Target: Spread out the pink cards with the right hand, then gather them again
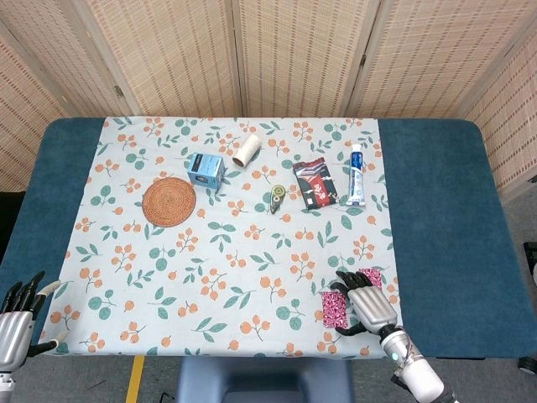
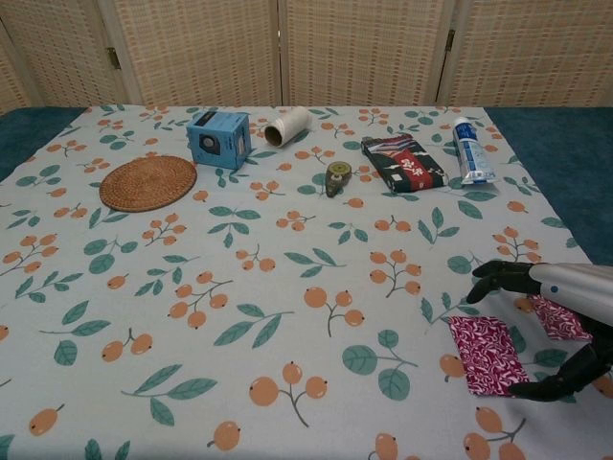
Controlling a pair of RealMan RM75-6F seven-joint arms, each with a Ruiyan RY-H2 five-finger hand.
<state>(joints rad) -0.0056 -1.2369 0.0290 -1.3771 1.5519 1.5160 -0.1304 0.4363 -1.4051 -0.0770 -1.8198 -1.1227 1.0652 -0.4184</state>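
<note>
Head view takes in the whole table (image 1: 445, 218) and both hands. The right hand (image 1: 369, 302) lies palm down over the pink cards (image 1: 336, 309) at the near right corner of the floral cloth (image 1: 252, 243), hiding their middle; one pink patch shows to its left, and a smaller one peeks out by the fingertips. The left hand (image 1: 17, 315) rests apart at the near left edge, fingers spread, holding nothing; the chest view does not show it.

Chest view looks under the right hand (image 2: 560, 321) from the side. Its fingers (image 2: 493, 276) arch over the cards (image 2: 488, 355) with the thumb low at the near side, curled around them rather than clenched. Two separate pink pieces lie flat on the cloth (image 2: 287, 287), one left of the palm and one beyond it. Whether the fingertips touch the cards cannot be told.

Across the far side sit a woven coaster (image 1: 169, 201), blue box (image 1: 205, 169), paper roll (image 1: 247, 149), dark packet (image 1: 315, 184) and tube (image 1: 357, 173).
</note>
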